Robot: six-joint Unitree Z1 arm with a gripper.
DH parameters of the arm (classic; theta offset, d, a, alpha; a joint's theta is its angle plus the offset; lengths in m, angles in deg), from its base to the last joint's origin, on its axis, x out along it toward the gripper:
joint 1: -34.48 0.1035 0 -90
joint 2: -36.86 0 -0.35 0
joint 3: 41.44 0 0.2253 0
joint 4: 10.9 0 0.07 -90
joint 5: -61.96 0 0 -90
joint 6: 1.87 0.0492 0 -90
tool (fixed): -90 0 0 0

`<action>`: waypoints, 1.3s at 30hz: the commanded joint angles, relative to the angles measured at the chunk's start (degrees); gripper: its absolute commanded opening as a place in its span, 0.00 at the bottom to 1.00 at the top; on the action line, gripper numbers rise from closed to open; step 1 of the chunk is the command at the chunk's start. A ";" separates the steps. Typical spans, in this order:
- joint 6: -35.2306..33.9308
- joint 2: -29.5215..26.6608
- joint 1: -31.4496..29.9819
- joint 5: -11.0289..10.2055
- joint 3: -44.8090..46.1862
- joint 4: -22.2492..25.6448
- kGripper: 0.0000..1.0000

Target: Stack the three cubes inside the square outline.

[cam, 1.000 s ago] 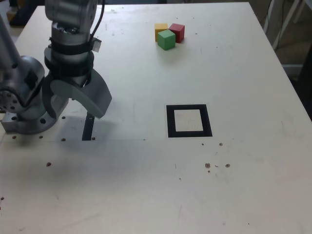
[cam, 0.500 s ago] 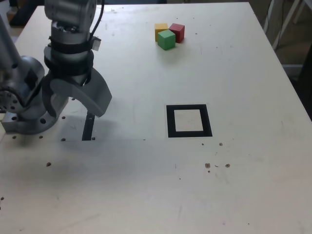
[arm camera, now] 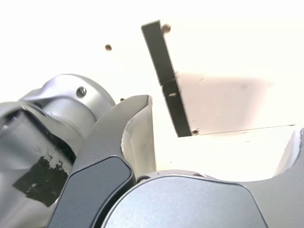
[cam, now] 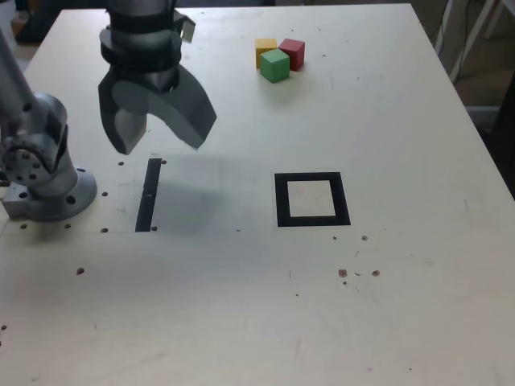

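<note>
Hovering gripper [cam: 157,133] wide, empty | cubes [cam: 279,55] well apart, toward exterior view's right

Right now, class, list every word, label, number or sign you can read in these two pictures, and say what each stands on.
None: no readable text in either view.
The cubes, the square outline, the black tape strip, the table and the gripper bear no lettering.

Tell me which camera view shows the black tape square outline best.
The exterior view: the flat black tape square outline with a pale centre lies whole and unobstructed on the table. The wrist view shows none of it, only a straight black tape strip.
</note>
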 commanded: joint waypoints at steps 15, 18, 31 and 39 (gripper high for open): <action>22.70 9.08 15.45 -7.78 -22.45 7.45 0.99; 29.02 11.70 17.83 -10.55 -28.06 7.64 0.99; 54.12 23.64 23.55 -16.38 -42.26 7.54 0.99; 65.06 29.42 28.68 -16.43 -51.13 9.28 1.00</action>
